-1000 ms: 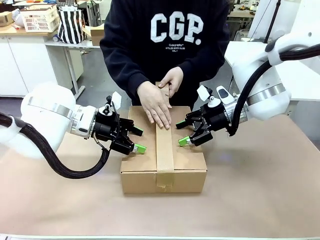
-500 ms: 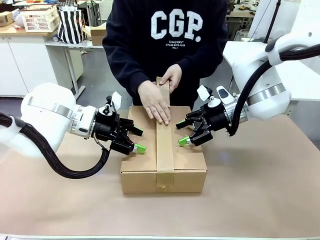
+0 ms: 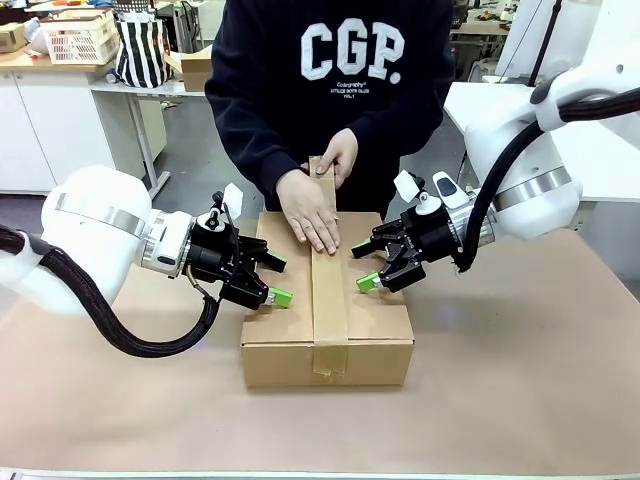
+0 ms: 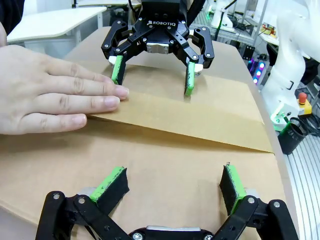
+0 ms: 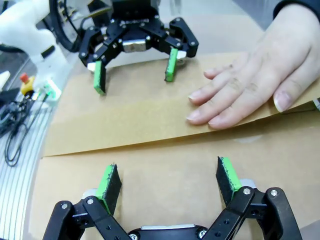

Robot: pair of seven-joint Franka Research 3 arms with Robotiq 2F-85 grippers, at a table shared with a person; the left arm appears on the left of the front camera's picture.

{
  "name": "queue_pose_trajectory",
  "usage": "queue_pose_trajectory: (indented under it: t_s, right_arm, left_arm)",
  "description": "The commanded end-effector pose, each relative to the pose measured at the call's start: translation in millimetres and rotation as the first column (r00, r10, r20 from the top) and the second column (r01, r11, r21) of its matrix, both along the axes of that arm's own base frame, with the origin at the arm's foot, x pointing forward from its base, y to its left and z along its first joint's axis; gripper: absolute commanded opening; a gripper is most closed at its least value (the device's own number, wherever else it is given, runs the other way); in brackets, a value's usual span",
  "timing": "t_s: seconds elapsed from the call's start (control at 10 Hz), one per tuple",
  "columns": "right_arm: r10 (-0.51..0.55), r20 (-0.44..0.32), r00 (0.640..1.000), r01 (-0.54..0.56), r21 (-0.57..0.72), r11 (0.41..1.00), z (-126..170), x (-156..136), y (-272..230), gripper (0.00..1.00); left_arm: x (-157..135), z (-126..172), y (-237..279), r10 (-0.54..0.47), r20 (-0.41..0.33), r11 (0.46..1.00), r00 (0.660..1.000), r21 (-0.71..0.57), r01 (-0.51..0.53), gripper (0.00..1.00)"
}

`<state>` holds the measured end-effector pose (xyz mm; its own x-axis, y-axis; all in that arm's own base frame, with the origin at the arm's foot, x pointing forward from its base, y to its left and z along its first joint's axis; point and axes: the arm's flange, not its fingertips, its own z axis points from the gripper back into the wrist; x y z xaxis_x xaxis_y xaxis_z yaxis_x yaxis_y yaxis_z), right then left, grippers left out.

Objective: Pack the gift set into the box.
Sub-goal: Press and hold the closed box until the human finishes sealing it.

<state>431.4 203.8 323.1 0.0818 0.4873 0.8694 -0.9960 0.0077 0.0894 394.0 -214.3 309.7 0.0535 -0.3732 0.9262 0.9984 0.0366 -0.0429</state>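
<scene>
The box (image 3: 375, 320) stands shut in the middle of the table, its flaps down. A brown tape strip (image 3: 329, 290) runs along its top seam and over the front face. The person's hand (image 3: 312, 212) presses flat on the strip's far part, and the other hand (image 3: 343, 155) holds the strip at the far edge. My left gripper (image 3: 277, 280) hangs open over the box's left flap, close to the cardboard (image 4: 172, 180). Over the right flap my right gripper (image 3: 364, 267) is open too, fingers low over the cardboard (image 5: 167, 182). The gift set is hidden.
Brown paper (image 3: 520, 380) covers the table around the box, with free room in front and to both sides. The person stands at the far edge. Behind, a white basket (image 3: 80, 38), a striped bag (image 3: 142, 50) and a small cardboard box (image 3: 195, 68) sit on other tables.
The person's flat hand has slid back a little along the tape toward the far edge. Neither arm has moved.
</scene>
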Motion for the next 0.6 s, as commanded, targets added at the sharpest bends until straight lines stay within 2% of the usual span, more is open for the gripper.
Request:
queue_pose_trajectory:
  t_s: [0.0, 0.5]
  right_arm:
    - [0.002, -0.003, 1.000, -0.002, 0.000, 1.000, -3.9, 0.8, 0.2, 1.00]
    - [0.002, -0.003, 1.000, -0.002, 0.000, 1.000, -3.9, 0.8, 0.2, 1.00]
  left_arm:
    - [-2.8, -2.2, 0.3, 0.004, 0.004, 1.000, 1.000, 0.016, -0.004, 1.00]
    - [-2.8, -2.2, 0.3, 0.004, 0.004, 1.000, 1.000, 0.016, -0.004, 1.00]
